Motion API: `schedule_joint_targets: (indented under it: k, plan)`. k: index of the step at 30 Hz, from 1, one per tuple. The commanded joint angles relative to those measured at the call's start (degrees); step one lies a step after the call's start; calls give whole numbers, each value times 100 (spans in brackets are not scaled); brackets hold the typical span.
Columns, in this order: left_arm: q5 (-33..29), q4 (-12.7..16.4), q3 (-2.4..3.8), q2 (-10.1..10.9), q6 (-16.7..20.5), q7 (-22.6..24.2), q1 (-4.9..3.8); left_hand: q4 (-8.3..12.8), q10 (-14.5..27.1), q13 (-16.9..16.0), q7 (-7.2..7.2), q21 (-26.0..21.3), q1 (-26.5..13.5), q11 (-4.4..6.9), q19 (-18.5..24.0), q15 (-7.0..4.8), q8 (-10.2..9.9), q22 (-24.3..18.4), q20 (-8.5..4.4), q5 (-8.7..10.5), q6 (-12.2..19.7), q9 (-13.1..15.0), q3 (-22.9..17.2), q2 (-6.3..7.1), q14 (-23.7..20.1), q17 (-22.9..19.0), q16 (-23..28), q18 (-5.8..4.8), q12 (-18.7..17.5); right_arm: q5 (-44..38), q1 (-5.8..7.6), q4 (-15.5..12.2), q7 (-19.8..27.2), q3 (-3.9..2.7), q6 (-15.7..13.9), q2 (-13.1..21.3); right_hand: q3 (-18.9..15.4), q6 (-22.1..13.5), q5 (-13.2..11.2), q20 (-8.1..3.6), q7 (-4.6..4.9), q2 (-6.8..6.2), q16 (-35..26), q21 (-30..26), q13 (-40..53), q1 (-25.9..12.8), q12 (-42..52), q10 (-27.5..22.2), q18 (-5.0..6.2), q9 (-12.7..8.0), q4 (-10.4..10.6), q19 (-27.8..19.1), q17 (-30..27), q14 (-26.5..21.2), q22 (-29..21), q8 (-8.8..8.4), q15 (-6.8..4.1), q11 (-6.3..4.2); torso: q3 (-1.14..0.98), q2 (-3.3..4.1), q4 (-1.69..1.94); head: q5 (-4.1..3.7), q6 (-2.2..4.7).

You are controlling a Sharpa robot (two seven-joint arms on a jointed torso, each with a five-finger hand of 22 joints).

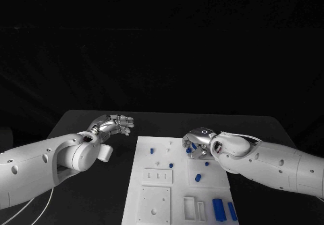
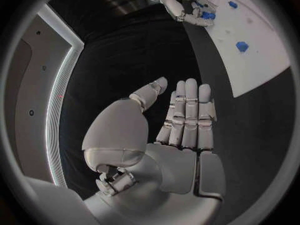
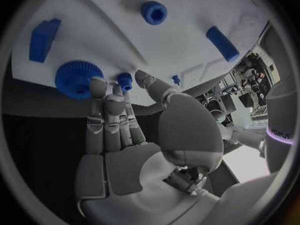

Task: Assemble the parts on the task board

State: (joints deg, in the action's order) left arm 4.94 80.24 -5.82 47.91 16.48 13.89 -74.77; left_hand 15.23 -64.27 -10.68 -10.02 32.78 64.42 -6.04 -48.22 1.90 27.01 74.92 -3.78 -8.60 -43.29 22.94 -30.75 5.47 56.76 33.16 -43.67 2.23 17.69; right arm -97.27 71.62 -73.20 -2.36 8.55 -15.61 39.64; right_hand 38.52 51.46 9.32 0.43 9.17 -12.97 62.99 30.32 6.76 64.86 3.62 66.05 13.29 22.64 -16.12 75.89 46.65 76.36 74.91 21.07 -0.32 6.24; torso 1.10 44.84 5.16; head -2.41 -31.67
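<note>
The white task board point(image 1: 165, 144) lies in the middle of the black table. My right hand point(image 1: 198, 138) hovers over its far right part with fingers curled down and nothing held. In the right wrist view its fingertips point(image 3: 97, 87) sit close to a blue gear point(image 3: 78, 78) and a small blue peg point(image 3: 125, 80). Other blue parts lie on the board: a short peg point(image 1: 152, 151), an oblong piece point(image 1: 198, 177) and two long bars point(image 1: 218, 208) near the front. My left hand point(image 1: 116, 123) floats over the table left of the board, fingers straight, holding nothing.
The board has rectangular recesses point(image 1: 157, 176) and slots point(image 1: 189, 207) in its near half. A blue block point(image 3: 44, 39), a round piece with a hole point(image 3: 154, 12) and an oblong piece point(image 3: 222, 43) lie near the right hand. Black table point(image 1: 101, 197) surrounds the board.
</note>
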Motion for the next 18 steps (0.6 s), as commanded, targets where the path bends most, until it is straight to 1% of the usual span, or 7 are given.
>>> schedule_joint_targets:
  k: [1, 10, 13, 14, 15, 18]
  plan:
    - [28, 5, 5, -6, -87, 33, -6, 6, 58, -8, -9, 21, -71, 0, 33, -2, -38, 115, -11, 24, -47, 6, -44, 0, -47, -9, 33, 68, 26, -104, -44, -1, -99, 34, 212, 39, 43, 42, 25, -7, 6, -63, 35, 30, 4, 6, 28, 27, 171, -8, 7, 25, -11, -25, 125, -25, 2, 0, -4, 13, -6, 2, 16]
    - [28, -23, 4, -11, -87, 31, -6, 8, 61, -9, -9, 23, -72, -2, 35, -1, -39, 114, -10, 26, -48, 8, -46, 3, -48, -12, 32, 68, 25, -114, -43, -106, -99, 34, 162, 103, 107, 76, -36, -12, -7, -63, 69, 45, 3, 39, 44, 71, 171, -4, 14, 27, -44, -31, 121, -22, -8, -12, -7, 19, -2, -10, 44]
    - [28, -36, 4, -16, -88, 31, -6, 8, 63, -9, -9, 23, -72, -2, 35, -1, -40, 114, -9, 26, -48, 8, -47, 3, -48, -13, 32, 69, 25, -126, -42, -110, -106, 33, 121, 106, 207, 116, -142, -12, -21, -51, 100, 58, 16, 72, 61, 138, 171, 1, 41, 30, -78, -38, 117, -16, -29, -33, -8, 21, -4, -11, 55]
    - [28, -39, 3, -18, -90, 30, -6, 8, 63, -9, -9, 24, -73, -2, 36, -1, -40, 114, -9, 26, -48, 8, -47, 4, -48, -13, 32, 69, 25, -132, -42, -110, -108, 33, 106, 106, 231, 123, -165, -13, -23, -52, 107, 61, 20, 79, 63, 150, 171, 2, 45, 31, -86, -40, 117, -16, -33, -37, 5, 28, 14, -30, 67]
    - [28, -39, 3, -19, -91, 30, -6, 8, 63, -9, -9, 24, -73, -3, 36, -1, -40, 114, -9, 26, -48, 8, -47, 4, -48, -13, 32, 69, 25, -132, -42, -112, -106, 33, 99, 107, 292, 139, -234, -12, -28, -48, 120, 65, 29, 98, 66, 174, 171, 4, 60, 31, -104, -44, 115, -17, -40, -45, 33, 40, 50, -66, 82]
    - [28, -38, 3, -21, -96, 27, -6, 7, 64, -9, -9, 24, -74, -3, 36, 0, -40, 114, -9, 27, -48, 9, -47, 4, -48, -14, 32, 69, 25, -132, -42, -120, -92, 33, 45, 107, 429, 181, -376, -11, -43, -26, 151, 75, 55, 118, 78, 237, 171, 10, 122, 36, -139, -48, 112, -12, -58, -63, 31, 42, 51, -67, 89]
